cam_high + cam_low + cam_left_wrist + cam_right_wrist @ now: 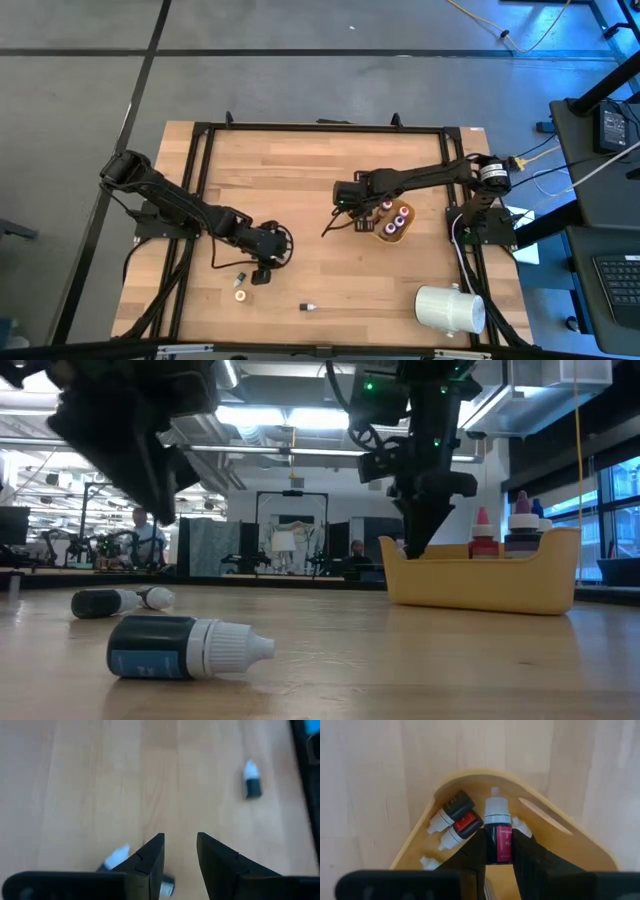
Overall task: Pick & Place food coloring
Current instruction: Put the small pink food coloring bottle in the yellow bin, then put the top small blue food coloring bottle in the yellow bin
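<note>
Right tool [497, 851]: clamped on a red-labelled dropper bottle [499, 832], cap outward, inside the yellow bowl [555, 827]. Left tool [179, 852]: fingers parted, empty, over the table [300, 180]; nearest loose bottle [116, 857] lay just beside it, on its side

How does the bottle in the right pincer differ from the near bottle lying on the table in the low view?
The red-labelled bottle sits clamped in the right pincer above the yellow bowl; the dark blue-labelled bottle lies on its side on the bare table, untouched. The left pincer is open, holding neither. Both are small white-capped dropper bottles.
</note>
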{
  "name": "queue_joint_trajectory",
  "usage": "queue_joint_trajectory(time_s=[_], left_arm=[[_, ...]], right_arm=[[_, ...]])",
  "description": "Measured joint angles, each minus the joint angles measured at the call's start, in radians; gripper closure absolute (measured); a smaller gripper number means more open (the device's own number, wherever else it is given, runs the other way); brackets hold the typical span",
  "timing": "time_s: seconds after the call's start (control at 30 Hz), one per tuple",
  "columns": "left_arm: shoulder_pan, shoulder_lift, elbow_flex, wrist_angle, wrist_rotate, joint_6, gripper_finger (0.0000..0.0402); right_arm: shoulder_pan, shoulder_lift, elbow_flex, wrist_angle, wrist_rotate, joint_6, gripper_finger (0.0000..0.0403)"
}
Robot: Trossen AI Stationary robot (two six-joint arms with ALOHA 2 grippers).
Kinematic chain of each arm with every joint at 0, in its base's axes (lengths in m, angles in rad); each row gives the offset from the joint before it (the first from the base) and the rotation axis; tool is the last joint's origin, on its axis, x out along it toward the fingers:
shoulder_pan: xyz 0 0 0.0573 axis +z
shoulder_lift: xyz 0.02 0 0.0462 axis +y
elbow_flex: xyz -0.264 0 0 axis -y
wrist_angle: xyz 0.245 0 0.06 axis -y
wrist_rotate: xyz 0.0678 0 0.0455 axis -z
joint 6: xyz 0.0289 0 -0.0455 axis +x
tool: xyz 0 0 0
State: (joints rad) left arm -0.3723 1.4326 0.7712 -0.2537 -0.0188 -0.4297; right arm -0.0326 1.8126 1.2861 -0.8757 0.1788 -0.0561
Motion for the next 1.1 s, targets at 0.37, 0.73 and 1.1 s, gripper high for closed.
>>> queue_joint_trajectory(time_s=[0.37,0.73,1.1], left_arm=[[0.000,0.000,0.000,-0.072,-0.015,-0.002,0.0235],[-0.045,0.000,0.000,-0.104,-0.010,0.039,0.0215],[-0.050,0.000,0.000,-0.104,-0.018,0.066,0.0214]], right_arm=[[0.000,0.001,0.000,0.008,0.003,0.025,0.0324],[0.000,0.001,0.000,0.017,0.003,0.000,0.0303],[0.000,0.001,0.000,0.013,0.004,0.041,0.0250]])
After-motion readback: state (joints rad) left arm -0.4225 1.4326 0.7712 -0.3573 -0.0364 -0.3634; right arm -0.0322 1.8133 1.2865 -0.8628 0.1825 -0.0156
